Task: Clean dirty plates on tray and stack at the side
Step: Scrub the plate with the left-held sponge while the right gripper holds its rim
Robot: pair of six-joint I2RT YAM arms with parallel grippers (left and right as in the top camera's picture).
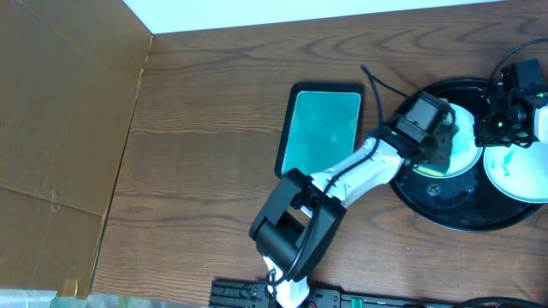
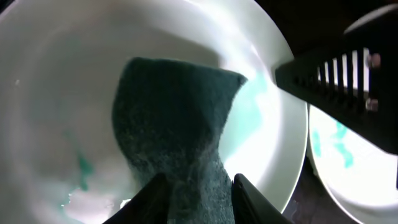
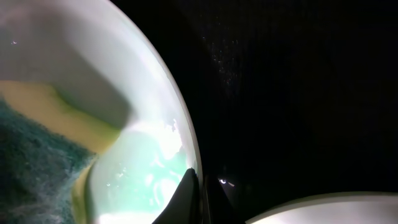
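The black tray (image 1: pixel 454 218) sits at the right. A white plate (image 1: pixel 462 150) lies in it. My left gripper (image 1: pixel 435 144) is shut on a dark green sponge (image 2: pixel 174 130) with a yellow underside and presses it on that plate (image 2: pixel 56 81). Teal smears (image 2: pixel 83 171) remain there. My right gripper (image 1: pixel 495 128) is shut on the same plate's rim (image 3: pixel 186 143); its jaws (image 3: pixel 198 186) pinch the edge. A second plate (image 1: pixel 518 171) with teal smears lies beside it, to the right. A third plate is not clearly in view.
A rectangular teal tray (image 1: pixel 321 128) with a black rim lies left of the black tray. A brown cardboard panel (image 1: pixel 60 128) stands at the far left. Bare wooden tabletop (image 1: pixel 197 154) lies between them.
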